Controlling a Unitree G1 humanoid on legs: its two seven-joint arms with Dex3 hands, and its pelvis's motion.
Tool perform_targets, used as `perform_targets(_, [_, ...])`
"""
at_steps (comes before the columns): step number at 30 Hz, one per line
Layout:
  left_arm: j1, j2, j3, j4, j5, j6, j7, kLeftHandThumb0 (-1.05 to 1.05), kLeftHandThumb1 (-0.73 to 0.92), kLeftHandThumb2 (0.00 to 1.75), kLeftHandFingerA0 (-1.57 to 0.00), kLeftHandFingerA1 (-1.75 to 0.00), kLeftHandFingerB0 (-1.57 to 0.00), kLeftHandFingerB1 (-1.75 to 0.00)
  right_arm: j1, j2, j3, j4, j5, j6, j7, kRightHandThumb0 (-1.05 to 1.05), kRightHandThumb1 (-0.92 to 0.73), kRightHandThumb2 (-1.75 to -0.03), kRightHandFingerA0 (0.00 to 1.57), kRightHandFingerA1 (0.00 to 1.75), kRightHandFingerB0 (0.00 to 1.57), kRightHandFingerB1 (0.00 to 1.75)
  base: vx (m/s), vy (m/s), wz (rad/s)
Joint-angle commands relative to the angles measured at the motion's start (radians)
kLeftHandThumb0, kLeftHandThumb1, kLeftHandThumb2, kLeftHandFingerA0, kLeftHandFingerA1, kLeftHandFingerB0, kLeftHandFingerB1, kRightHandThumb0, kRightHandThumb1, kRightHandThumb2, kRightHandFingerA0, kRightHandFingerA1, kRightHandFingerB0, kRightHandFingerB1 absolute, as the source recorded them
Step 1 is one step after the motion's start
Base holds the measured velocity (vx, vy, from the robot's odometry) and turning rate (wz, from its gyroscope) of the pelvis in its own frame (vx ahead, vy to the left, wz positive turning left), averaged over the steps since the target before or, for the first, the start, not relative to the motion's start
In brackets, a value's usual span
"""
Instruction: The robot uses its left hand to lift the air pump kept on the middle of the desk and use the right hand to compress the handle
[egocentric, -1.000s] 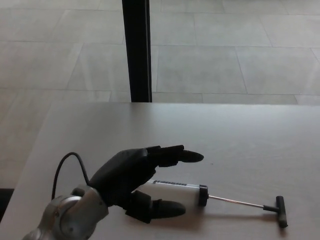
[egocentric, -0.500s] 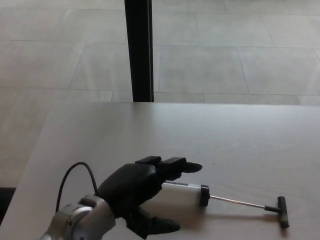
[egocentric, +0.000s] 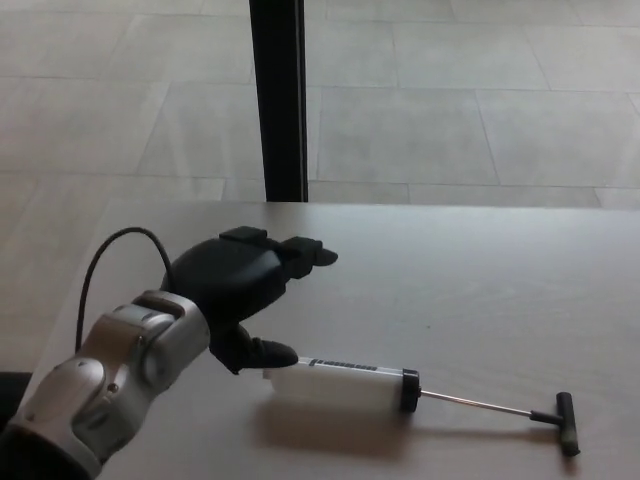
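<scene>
While my left robot hand (egocentric: 245, 285) hovers open beside the pump's (egocentric: 345, 385) near end, holding nothing, the pump lies flat on the counter (egocentric: 480, 290), rod out, handle (egocentric: 566, 423) far right. Closing off-centre could roll the smooth barrel away or tip it. My right hand isn't visible.

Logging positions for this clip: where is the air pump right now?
In the head view, the air pump lies flat on the desk near its front edge, just right of the left hand, handle pointing right.
</scene>
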Motion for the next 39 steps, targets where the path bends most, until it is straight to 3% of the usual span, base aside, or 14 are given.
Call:
perform_targets(1, [-0.023,-0.017,0.008,0.032,0.067,0.059,0.065,-0.82,0.62,0.60,-0.09,-0.56,-0.17,-0.38,-0.008,0.012,-0.006,-0.017,0.018,0.024,-0.029,-0.77,-0.82,-0.65,0.33,0.51,0.43,0.42,0.00,0.000,0.00])
perform_targets(3, [0.007,-0.041,0.010,0.027,0.053,0.056,0.079,-0.84,0.64,0.60,-0.11,-0.54,-0.20,-0.37,-0.011,0.007,0.000,-0.025,0.013,0.042,-0.036,-0.76,-0.83,-0.65,0.32,0.51,0.45,0.41,0.00,0.000,0.00])
perform_targets(4, [0.022,-0.052,0.008,0.028,0.050,0.047,0.096,-0.84,0.64,0.60,-0.12,-0.55,-0.20,-0.38,-0.014,0.006,0.002,-0.026,0.010,0.043,-0.036,-0.72,-0.67,-1.09,0.24,0.56,0.43,0.57,0.00,0.000,0.00])
perform_targets(5, [0.034,-0.062,0.004,0.022,0.051,0.051,0.096,-0.85,0.65,0.60,-0.11,-0.56,-0.19,-0.38,-0.014,0.005,0.003,-0.025,0.007,0.041,-0.036,-0.75,-0.84,-0.65,0.33,0.51,0.46,0.40,0.00,0.000,0.00])
perform_targets(16, [0.104,-0.089,-0.017,-0.020,0.045,0.051,0.031,-0.89,0.67,0.61,-0.09,-0.58,-0.16,-0.40,-0.021,-0.010,0.003,-0.026,-0.002,0.048,-0.035,-0.78,-0.84,-0.65,0.28,0.51,0.43,0.39,0.00,0.000,0.00])
perform_targets(19, [0.113,-0.087,-0.014,-0.030,0.028,0.067,-0.021,-0.89,0.66,0.61,-0.08,-0.56,-0.16,-0.37,-0.022,-0.017,0.004,-0.023,-0.008,0.050,-0.035,-0.83,-0.71,-0.78,0.25,0.51,0.40,0.44,0.00,0.000,0.00])
perform_targets(21, [0.116,-0.086,-0.014,-0.035,0.026,0.081,-0.047,-0.90,0.66,0.62,-0.07,-0.55,-0.15,-0.37,-0.024,-0.015,0.003,-0.019,-0.004,0.050,-0.034,-0.77,-0.84,-0.65,0.27,0.50,0.44,0.39,0.00,0.000,0.00])
perform_targets(23, [0.119,-0.081,-0.012,-0.038,0.028,0.080,-0.055,-0.90,0.66,0.62,-0.08,-0.55,-0.15,-0.37,-0.026,-0.014,0.005,-0.023,-0.004,0.056,-0.037,-0.82,-0.70,-0.79,0.25,0.54,0.41,0.44,0.00,0.000,0.00])
perform_targets(25, [0.119,-0.078,-0.015,-0.040,0.031,0.094,-0.080,-0.91,0.66,0.63,-0.08,-0.55,-0.15,-0.37,-0.028,-0.016,0.005,-0.025,-0.004,0.059,-0.036,-0.78,-0.84,-0.65,0.27,0.51,0.45,0.39,0.00,0.000,0.00])
perform_targets(26, [0.115,-0.075,-0.022,-0.039,0.036,0.110,-0.110,-0.41,0.25,0.94,-0.03,-0.55,0.00,-0.50,-0.030,-0.016,0.004,-0.022,-0.001,0.061,-0.035,-0.78,-0.83,-0.65,0.28,0.52,0.45,0.38,0.00,0.000,0.00])
perform_targets(32, [0.105,-0.087,-0.027,-0.028,0.033,0.161,-0.175,-0.40,0.24,0.92,-0.04,-0.55,0.00,-0.50,-0.038,-0.018,0.004,-0.034,-0.004,0.079,-0.049,-0.84,-0.68,-0.80,0.24,0.52,0.41,0.44,0.00,0.000,0.00])
perform_targets(33, [0.103,-0.091,-0.030,-0.026,0.034,0.172,-0.186,-0.40,0.23,0.92,-0.04,-0.55,0.00,-0.50,-0.037,-0.023,0.006,-0.034,-0.013,0.080,-0.049,-0.79,-0.84,-0.65,0.26,0.48,0.45,0.37,0.00,0.000,0.00])
perform_targets(34, [0.103,-0.098,-0.032,-0.022,0.036,0.179,-0.184,-0.87,0.63,0.60,-0.09,-0.53,-0.17,-0.34,-0.037,-0.025,0.007,-0.034,-0.014,0.076,-0.046,-0.78,-0.84,-0.65,0.28,0.50,0.45,0.37,0.00,0.000,0.00])
perform_targets(39, [0.101,-0.145,-0.031,-0.003,0.021,0.211,-0.180,-0.84,0.61,0.59,-0.11,-0.54,-0.19,-0.34,-0.045,-0.026,0.012,-0.027,-0.017,0.073,-0.044,-0.75,-0.83,-0.65,0.28,0.47,0.46,0.38,0.00,0.000,0.00])
